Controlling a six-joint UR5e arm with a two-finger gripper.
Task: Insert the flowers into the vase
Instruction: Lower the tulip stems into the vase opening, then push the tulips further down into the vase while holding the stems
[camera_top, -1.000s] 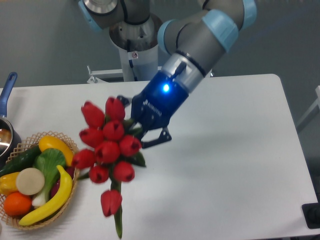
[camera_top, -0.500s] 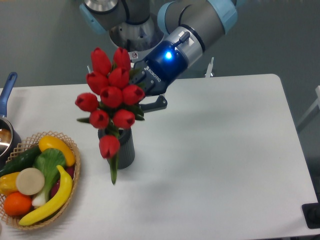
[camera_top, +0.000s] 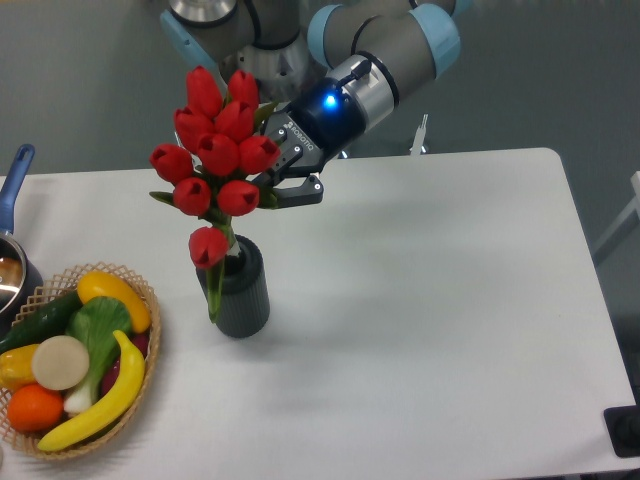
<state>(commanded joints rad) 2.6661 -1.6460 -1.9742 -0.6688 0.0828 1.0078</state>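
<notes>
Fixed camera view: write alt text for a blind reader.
A robot arm's tool holds a bunch of red tulips over a dark grey vase on a white table, one leaf hanging outside the vase. A basket of fruit and vegetables sits at the left.

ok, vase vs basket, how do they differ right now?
The vase is dark grey, ribbed and upright near the table's middle; the basket is tan wicker, low and wide at the left edge. The vase has tulip stems at its mouth; the basket is full of fruit and vegetables. Both rest on the white table.
</notes>
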